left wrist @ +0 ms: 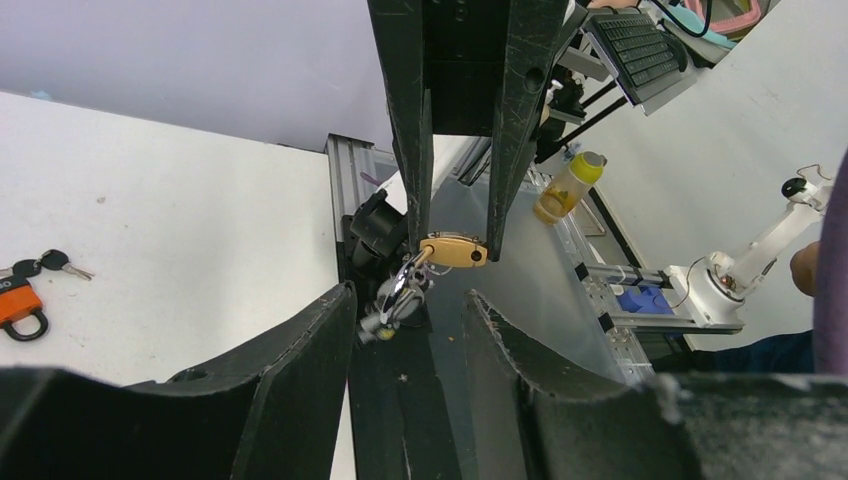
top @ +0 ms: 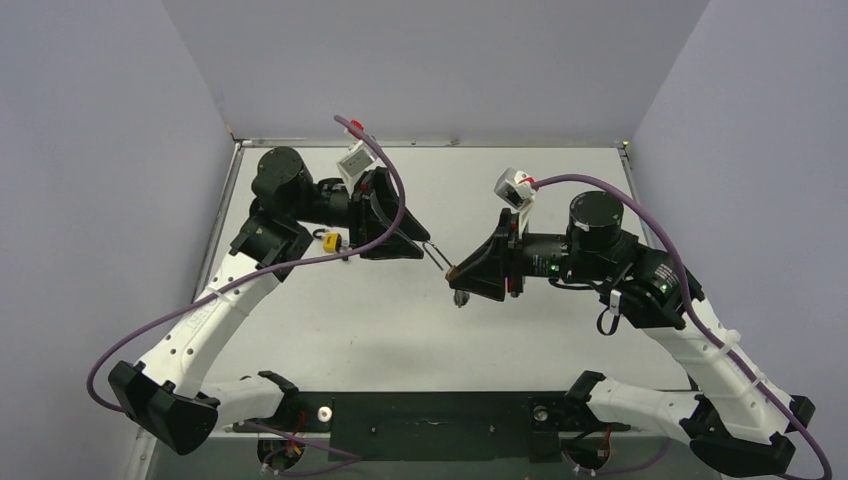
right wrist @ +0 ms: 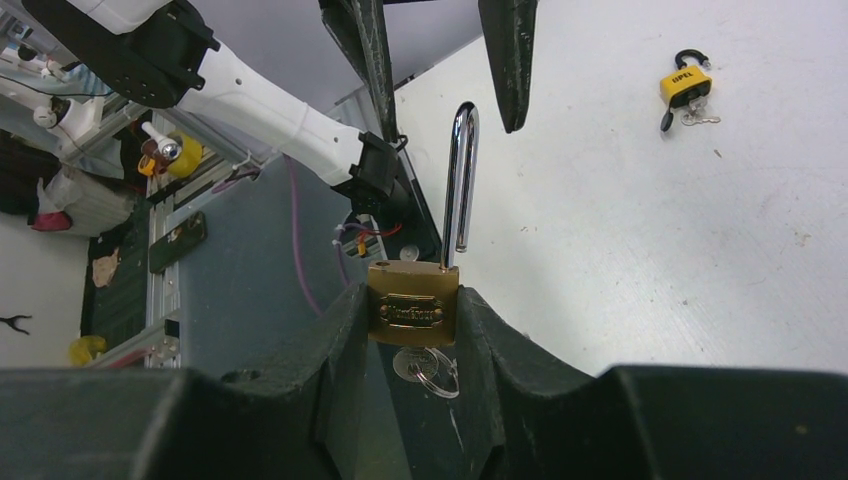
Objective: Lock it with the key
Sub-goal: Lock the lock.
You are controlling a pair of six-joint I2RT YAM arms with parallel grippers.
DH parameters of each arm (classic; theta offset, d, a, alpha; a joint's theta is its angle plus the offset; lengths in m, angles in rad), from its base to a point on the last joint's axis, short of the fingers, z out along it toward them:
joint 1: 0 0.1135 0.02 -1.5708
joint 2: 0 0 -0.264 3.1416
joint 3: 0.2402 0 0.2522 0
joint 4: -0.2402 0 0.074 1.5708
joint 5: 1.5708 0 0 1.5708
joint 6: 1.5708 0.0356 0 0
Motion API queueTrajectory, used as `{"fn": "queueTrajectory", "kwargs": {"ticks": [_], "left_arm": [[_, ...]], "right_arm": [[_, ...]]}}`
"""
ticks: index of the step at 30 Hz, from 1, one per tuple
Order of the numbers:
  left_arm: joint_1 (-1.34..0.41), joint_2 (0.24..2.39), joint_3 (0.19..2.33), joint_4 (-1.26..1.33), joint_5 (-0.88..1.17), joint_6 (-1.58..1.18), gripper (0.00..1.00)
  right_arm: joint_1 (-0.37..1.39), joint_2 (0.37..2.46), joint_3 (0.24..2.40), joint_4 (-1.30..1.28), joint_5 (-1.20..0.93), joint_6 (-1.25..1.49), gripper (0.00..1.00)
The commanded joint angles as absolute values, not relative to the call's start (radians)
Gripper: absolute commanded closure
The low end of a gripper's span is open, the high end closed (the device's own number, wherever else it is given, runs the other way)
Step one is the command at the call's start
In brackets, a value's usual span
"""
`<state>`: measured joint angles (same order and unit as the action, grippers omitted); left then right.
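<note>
My right gripper (right wrist: 413, 296) is shut on the body of a brass padlock (right wrist: 413, 306). Its steel shackle (right wrist: 462, 170) stands open, lifted out of the body at one leg. A key (right wrist: 415, 364) with a ring sits in the bottom of the lock. My left gripper (left wrist: 408, 300) is open, and the shackle tip (left wrist: 402, 288) lies between its fingertips without being gripped. In the top view the two grippers meet above mid-table, left (top: 424, 245) and right (top: 458, 280), with the padlock (top: 452, 271) between them.
A second yellow padlock (top: 329, 241) with keys lies on the table under the left arm; it also shows in the right wrist view (right wrist: 685, 85). The table's metal edge rail (left wrist: 345, 165) lies beyond it.
</note>
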<state>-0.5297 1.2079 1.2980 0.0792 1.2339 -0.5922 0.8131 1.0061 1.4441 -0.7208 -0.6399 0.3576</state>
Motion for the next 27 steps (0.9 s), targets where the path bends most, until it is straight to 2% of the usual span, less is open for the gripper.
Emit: {"fn": "queueTrajectory", "kwargs": {"ticks": [1,27], "left_arm": [[-0.543,1.184,1.296,0.049,1.246,-0.546,0.61],[-0.568,1.191,1.298,-0.06,1.209,-0.475,0.74]], "right_arm": [[0.821,1.009,1.493,-0.696,-0.615,0.335,1.0],[0.821,1.033,1.481,-0.708,-0.61,0.322,1.0]]}}
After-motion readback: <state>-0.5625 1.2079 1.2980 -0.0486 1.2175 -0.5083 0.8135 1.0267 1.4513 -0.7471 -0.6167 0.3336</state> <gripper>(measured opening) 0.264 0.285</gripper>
